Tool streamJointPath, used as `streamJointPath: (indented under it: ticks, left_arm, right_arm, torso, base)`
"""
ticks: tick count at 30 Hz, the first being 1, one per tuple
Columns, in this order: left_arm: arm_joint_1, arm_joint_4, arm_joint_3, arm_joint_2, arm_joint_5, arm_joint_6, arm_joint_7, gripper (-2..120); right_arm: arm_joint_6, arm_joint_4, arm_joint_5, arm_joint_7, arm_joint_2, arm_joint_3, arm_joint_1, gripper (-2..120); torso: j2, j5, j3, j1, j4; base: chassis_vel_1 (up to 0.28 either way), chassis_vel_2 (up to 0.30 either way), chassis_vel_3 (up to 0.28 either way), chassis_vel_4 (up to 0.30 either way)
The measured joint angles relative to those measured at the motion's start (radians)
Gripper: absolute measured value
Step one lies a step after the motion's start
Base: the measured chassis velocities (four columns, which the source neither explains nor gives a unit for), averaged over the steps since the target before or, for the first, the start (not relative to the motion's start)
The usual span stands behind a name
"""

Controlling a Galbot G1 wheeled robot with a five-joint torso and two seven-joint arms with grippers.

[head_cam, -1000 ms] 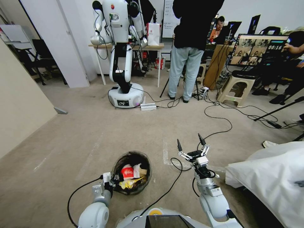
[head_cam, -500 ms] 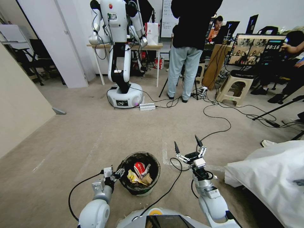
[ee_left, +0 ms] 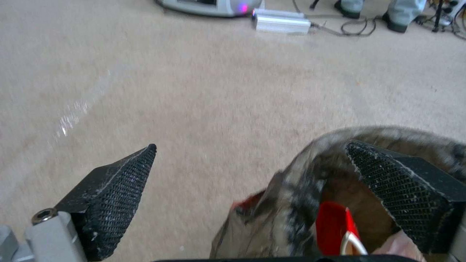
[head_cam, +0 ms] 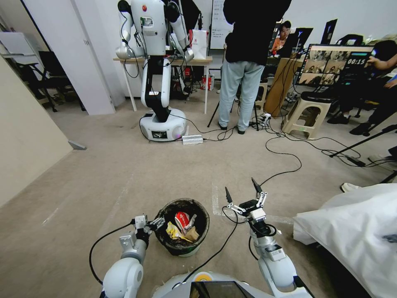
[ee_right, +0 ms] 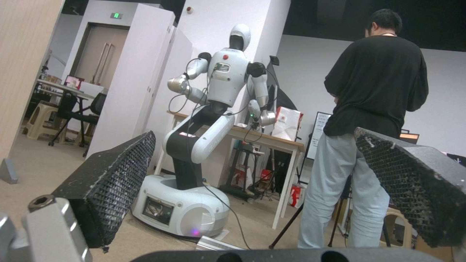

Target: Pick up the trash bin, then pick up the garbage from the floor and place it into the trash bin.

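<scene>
The trash bin (head_cam: 184,244), white with a black liner over its rim, stands upright on the carpet just ahead of me. Inside lies garbage: a red-and-white wrapper (head_cam: 180,218), a yellow wrapper (head_cam: 172,231) and brown crumpled paper (head_cam: 192,235). My left gripper (head_cam: 152,225) is open at the bin's left rim. In the left wrist view the liner rim (ee_left: 301,171) lies between the spread fingers of the left gripper (ee_left: 251,145), one finger (ee_left: 398,189) over the bin's mouth, with the red wrapper (ee_left: 332,225) below. My right gripper (head_cam: 240,185) hangs open and empty right of the bin, its wrist view facing the room (ee_right: 255,131).
Another white robot (head_cam: 159,66) and a standing person (head_cam: 246,62) are farther ahead. Black cables (head_cam: 285,159) trail over the carpet at the right. A large white bag (head_cam: 355,231) lies close at my right. A beige wall (head_cam: 29,136) runs along the left.
A second ago the bin was tipped toward me at my left gripper; now it stands upright on the floor, slightly farther right. The right gripper has edged left and slightly back.
</scene>
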State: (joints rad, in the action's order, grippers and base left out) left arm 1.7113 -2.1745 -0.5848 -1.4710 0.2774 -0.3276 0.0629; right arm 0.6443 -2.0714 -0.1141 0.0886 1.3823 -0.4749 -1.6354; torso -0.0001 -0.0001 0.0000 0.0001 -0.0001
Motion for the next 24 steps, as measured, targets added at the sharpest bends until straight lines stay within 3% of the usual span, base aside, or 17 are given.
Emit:
streamJointPath:
  ticks: [3, 5, 6, 9, 10, 12, 16, 24]
  left_arm:
    - [0.031, -0.051, 0.01, -0.004, -0.065, 0.056, -0.003, 100]
    - [0.056, -0.079, 0.016, -0.015, -0.174, 0.144, -0.003, 100]
    - [0.056, -0.079, 0.016, -0.015, -0.174, 0.144, -0.003, 100]
    - [0.084, -0.101, 0.023, -0.028, -0.311, 0.284, -0.011, 100]
    - [0.084, -0.101, 0.023, -0.028, -0.311, 0.284, -0.011, 100]
    - [0.101, -0.102, 0.03, -0.035, -0.375, 0.396, -0.027, 100]
    - [0.121, -0.097, 0.044, -0.039, -0.417, 0.501, -0.028, 100]
    - [0.139, -0.099, 0.047, -0.037, -0.449, 0.564, -0.025, 100]
  right_arm:
    - [0.0, 0.003, -0.017, -0.034, 0.008, 0.003, -0.004, 100]
    - [-0.019, 0.003, -0.028, -0.097, 0.019, 0.012, -0.011, 100]
    - [-0.019, 0.003, -0.028, -0.097, 0.019, 0.012, -0.011, 100]
    - [-0.041, 0.005, -0.05, -0.144, 0.031, 0.019, -0.032, 100]
    - [-0.041, 0.005, -0.05, -0.144, 0.031, 0.019, -0.032, 100]
    - [-0.052, 0.006, -0.065, -0.171, 0.038, 0.022, -0.048, 100]
    - [-0.067, 0.003, -0.073, -0.201, 0.05, 0.023, -0.061, 100]
    - [-0.082, -0.005, -0.078, -0.221, 0.064, 0.02, -0.066, 100]
  torso:
    - [0.0, 0.0001, 0.0, 0.0, 0.0001]
    - [0.0, 0.0001, 0.0, 0.0, 0.0001]
    - [0.0, 0.0001, 0.0, 0.0, 0.0001]
    - [0.0, 0.0001, 0.0, 0.0, 0.0]
    - [0.0, 0.0001, 0.0, 0.0, 0.0]
    - [0.0, 0.0002, 0.0, 0.0, 0.0001]
    - [0.0, 0.0001, 0.0, 0.0, 0.0]
    - [0.0, 0.0001, 0.0, 0.0, 0.0001]
  base:
    - [0.0, 0.0, 0.0, 0.0]
    - [0.0, 0.0, 0.0, 0.0]
    - [0.0, 0.0, 0.0, 0.0]
    - [0.0, 0.0, 0.0, 0.0]
    - [0.0, 0.0, 0.0, 0.0]
    - [0.0, 0.0, 0.0, 0.0]
    - [0.0, 0.0, 0.0, 0.0]
    - [0.0, 0.0, 0.0, 0.0]
